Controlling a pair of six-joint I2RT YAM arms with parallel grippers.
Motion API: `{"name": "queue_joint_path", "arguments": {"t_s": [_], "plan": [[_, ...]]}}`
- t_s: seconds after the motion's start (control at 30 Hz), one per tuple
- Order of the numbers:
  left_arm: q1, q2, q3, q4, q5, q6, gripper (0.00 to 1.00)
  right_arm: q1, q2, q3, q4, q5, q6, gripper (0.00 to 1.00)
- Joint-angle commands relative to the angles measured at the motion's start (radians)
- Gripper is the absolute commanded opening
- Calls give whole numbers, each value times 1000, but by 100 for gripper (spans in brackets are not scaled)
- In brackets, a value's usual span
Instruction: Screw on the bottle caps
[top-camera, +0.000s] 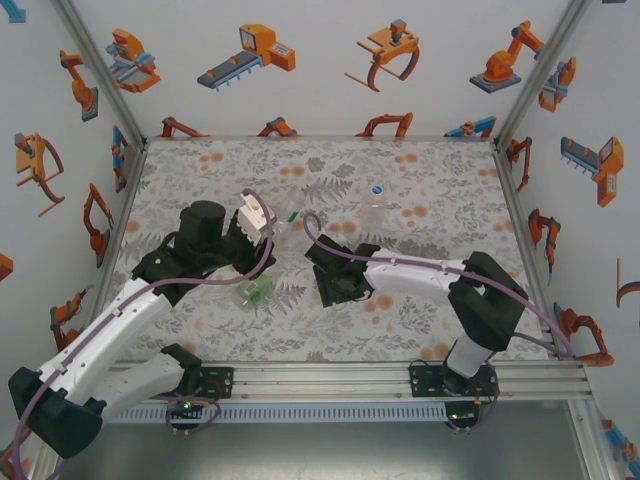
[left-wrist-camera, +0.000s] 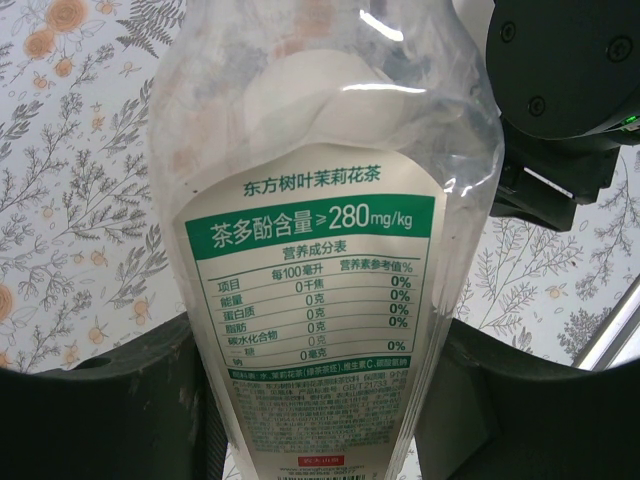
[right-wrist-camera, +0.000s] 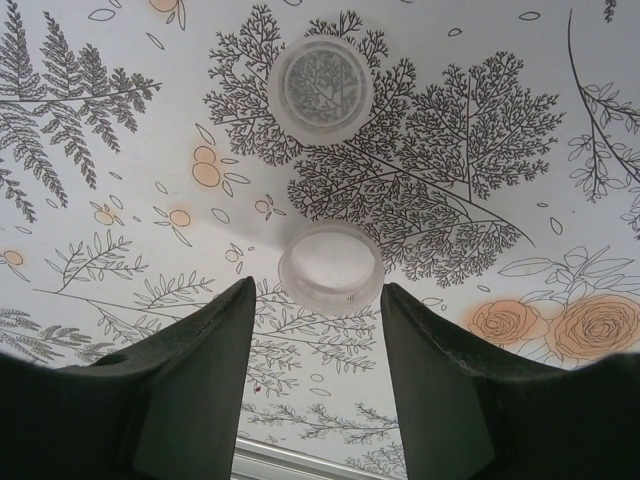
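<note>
Clear plastic under a white-and-green printed label: that is the labelled bottle (left-wrist-camera: 320, 250) in the left wrist view. It is pinched between the two dark fingers (left-wrist-camera: 110, 410) of the left gripper (left-wrist-camera: 320, 400), which is closed onto its sides. The label's Chinese nutrition table reads plainly here, whereas from above it is just a small green strip beyond the gripper. Whether this bottle bears a cap I cannot tell.

The right wrist view adds the small things: two pale round caps on the floral tablecloth (right-wrist-camera: 100, 250). The nearer cap (right-wrist-camera: 331, 265) lies just ahead of the gap between the fingers of the right gripper (right-wrist-camera: 318, 295). Those fingers stand apart with nothing clamped between them. The farther cap (right-wrist-camera: 320, 80) lies beyond it, its centre translucent so that the fern print shows through.

The overhead view supplies the layout. The two grippers are near each other over the middle of the table. A green-tinted bottle (top-camera: 255, 292) lies on the cloth beside the left arm, and a clear bottle (top-camera: 375, 205) rests farther back, well apart from both grippers.
</note>
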Motion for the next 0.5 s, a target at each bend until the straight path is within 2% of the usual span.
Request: {"name": "queue_joint_path", "arguments": {"t_s": [0.0,0.47], "plan": [[7,1,30,1,11,10,0,4,-6,21,-10,-3,-9,51],[7,4,31,-1,7,8,0,3,17,1,9,-15,-6,52]]}}
